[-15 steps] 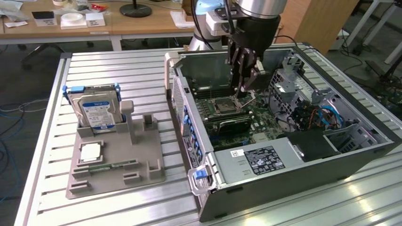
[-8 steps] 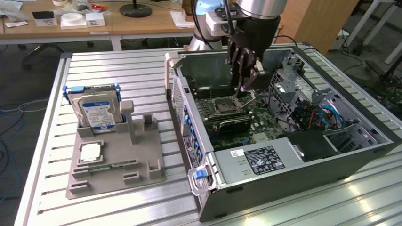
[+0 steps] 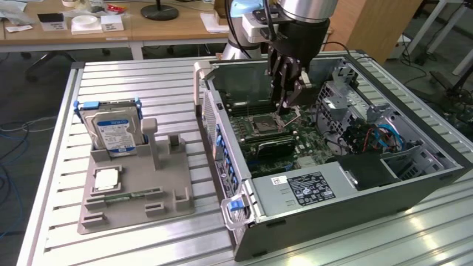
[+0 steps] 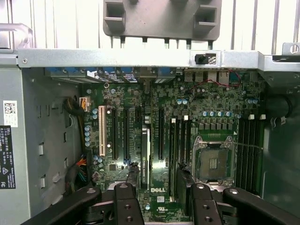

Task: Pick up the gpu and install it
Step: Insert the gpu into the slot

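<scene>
As far as I can judge from both views, the gpu (image 3: 272, 146), a thin dark rectangular circuit card, stands on edge in one of the long black expansion slots (image 4: 161, 133) of the green motherboard (image 4: 211, 105). In the wrist view I see it edge-on (image 4: 145, 150), running parallel to the neighbouring slots. The black two-fingered gripper (image 3: 284, 111) hangs well above the board, about level with the top of the open dark-grey metal computer case (image 3: 347, 194). It is nearer the card than the square silver CPU socket (image 4: 213, 161), with its jaws spread wide and nothing between them (image 4: 164, 208). So the card is out of my grasp and carried by the slot alone. To do this step well, I judge that what matters is whether the card sits level along its whole length. A corner riding high would mean it is only half home, and I cannot tell from these views whether the bracket end meets the case wall. Even with the released fingers high above the socket and the upright parts around it, any motion should be straight and slow, without dragging sideways across the board. In the exterior view's left, on the ribbed aluminium table (image 3: 133, 75), the grey plastic parts holder (image 3: 140, 208) carries the silver hard drive with its blue-and-white label (image 3: 114, 133) and a small green memory stick (image 3: 133, 195), well apart from the case.
</scene>
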